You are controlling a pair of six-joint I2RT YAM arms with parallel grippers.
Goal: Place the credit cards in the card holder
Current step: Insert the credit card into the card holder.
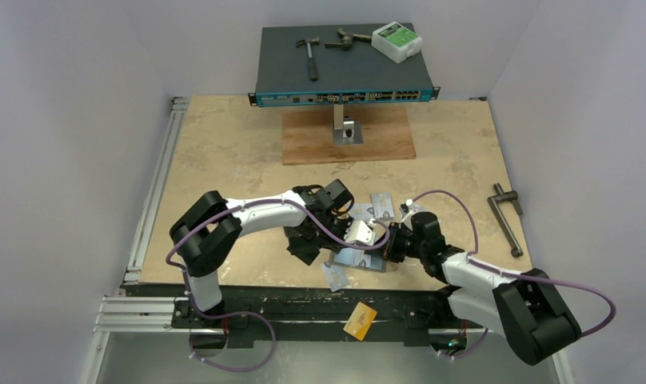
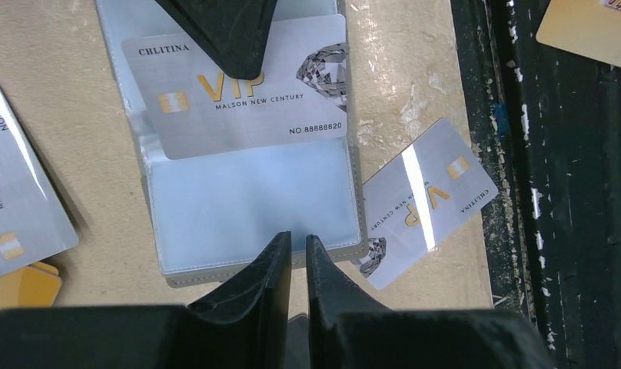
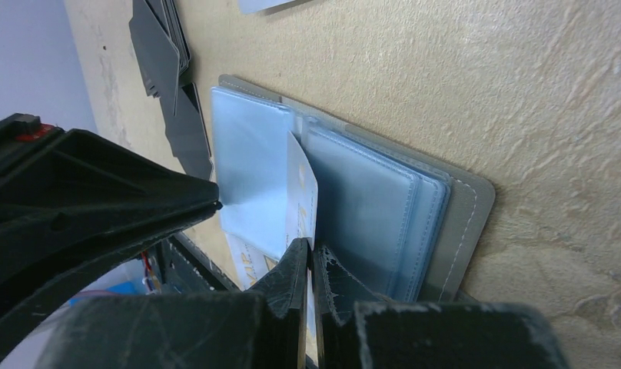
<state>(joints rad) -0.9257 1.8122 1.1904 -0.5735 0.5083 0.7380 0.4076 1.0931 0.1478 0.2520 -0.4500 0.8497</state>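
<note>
The grey card holder (image 2: 254, 196) lies open on the table, bluish sleeves up, also visible as card holder (image 1: 360, 260) and card holder (image 3: 369, 192). My right gripper (image 3: 311, 250) is shut on a silver VIP credit card (image 2: 238, 96) whose lower edge sits in a sleeve. My left gripper (image 2: 298, 244) hovers at the holder's opposite edge, its jaws nearly together with only a thin slit and nothing between them. More silver credit cards lie loose: one (image 2: 426, 200) beside the holder, another (image 2: 15, 192) on the far side. An orange card (image 1: 360, 320) rests on the rail.
A loose pile of black cards lies just beyond the holder. At the back a network switch (image 1: 344, 76) on a stand carries a hammer (image 1: 310, 56) and a white box (image 1: 396, 40). A metal crank tool (image 1: 505, 216) lies at right. The dark rail (image 1: 304, 308) borders the near edge.
</note>
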